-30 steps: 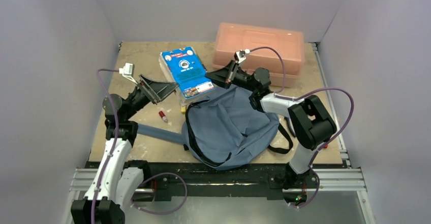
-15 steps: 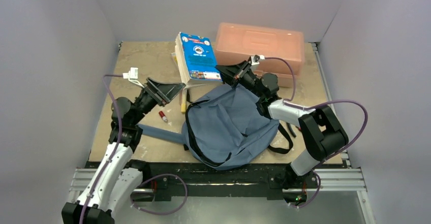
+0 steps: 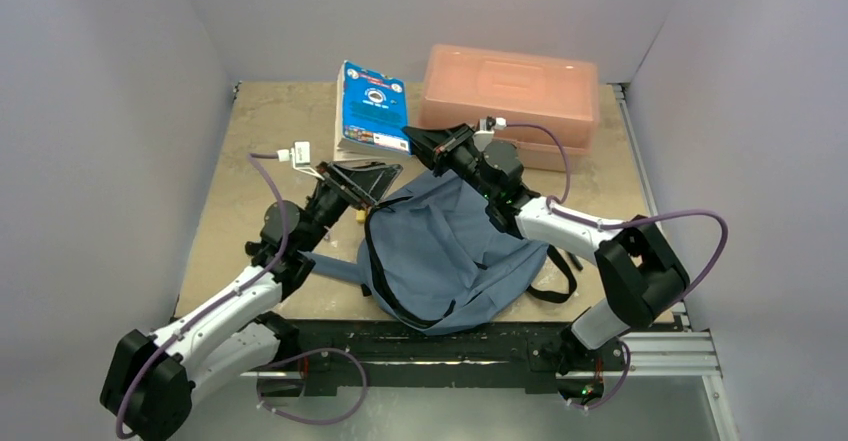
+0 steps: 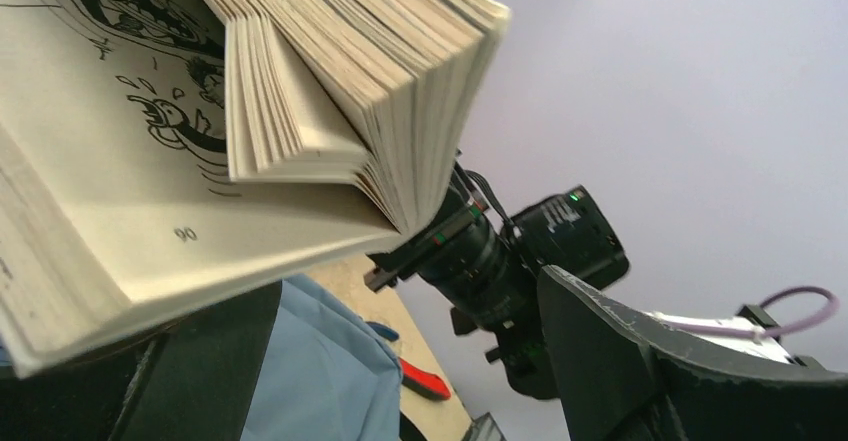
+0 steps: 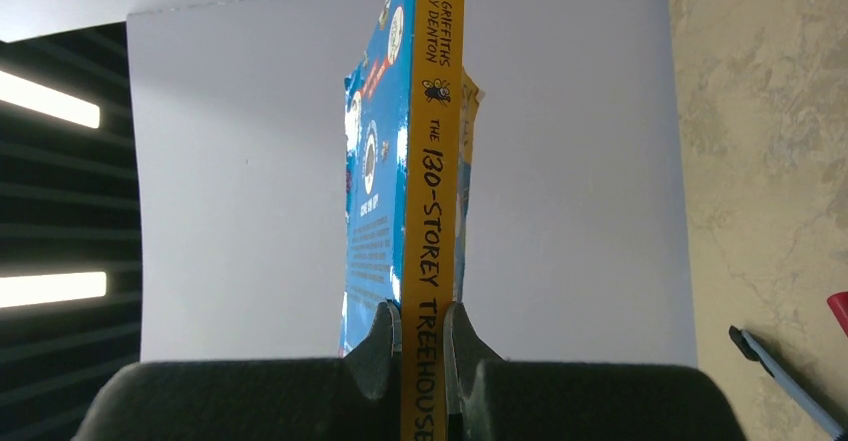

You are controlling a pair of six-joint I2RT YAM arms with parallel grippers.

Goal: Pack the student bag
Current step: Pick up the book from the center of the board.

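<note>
The student bag (image 3: 455, 251) lies slumped at the near middle of the table (image 3: 260, 141), soft and light, so its mouth likely sags shut unless the zippered edge is pinched and lifted. The right gripper (image 5: 421, 329) is clamped on the yellow spine of a thick paperback (image 3: 372, 109), held flat just beyond the bag with pages fanning loose, close by the left gripper (image 3: 368, 174), whose jaws stand wide and empty. A salmon-pink plastic box (image 3: 510, 86) sits behind and a blue pen (image 5: 788, 379) lies on the table, neither on the bag.
</note>
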